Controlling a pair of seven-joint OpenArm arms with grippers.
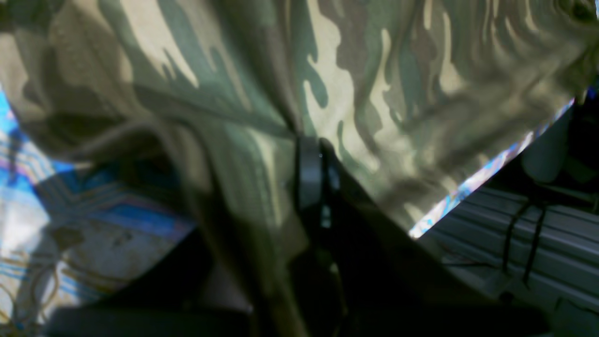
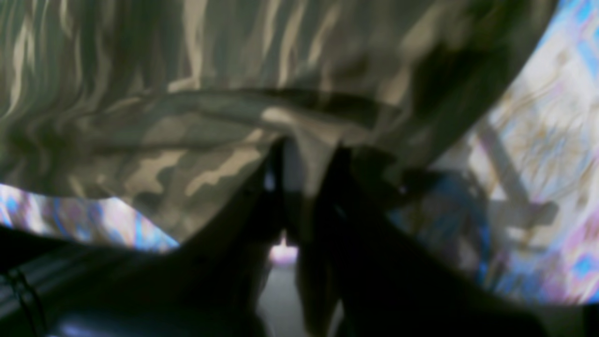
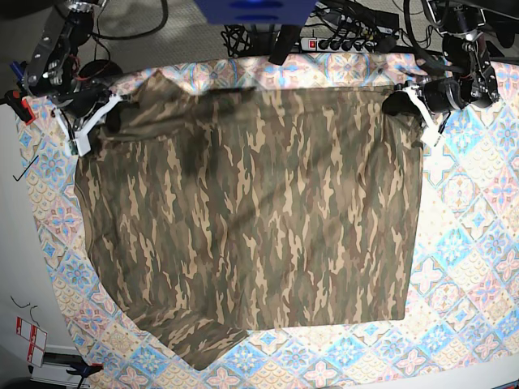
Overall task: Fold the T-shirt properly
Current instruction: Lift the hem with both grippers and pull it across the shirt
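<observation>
The camouflage T-shirt [image 3: 251, 211] lies spread over the table in the base view, with a sleeve jutting out at the near left [image 3: 195, 344]. My left gripper [image 3: 399, 100] sits at the shirt's far right corner, and my right gripper [image 3: 112, 116] at its far left corner. In the left wrist view the T-shirt [image 1: 355, 93] hangs from the left gripper [image 1: 318, 154], shut on a pinch of fabric. The right wrist view shows the right gripper [image 2: 309, 154] shut on a folded edge of the T-shirt [image 2: 187, 117]. Both lifted corners sit slightly above the cloth.
A pastel blue-pink tile-patterned cloth [image 3: 462, 243] covers the table under the shirt. A power strip [image 3: 340, 40] and cables lie beyond the far edge, beside a blue block [image 3: 255, 10]. The table's left edge [image 3: 24, 203] meets white floor.
</observation>
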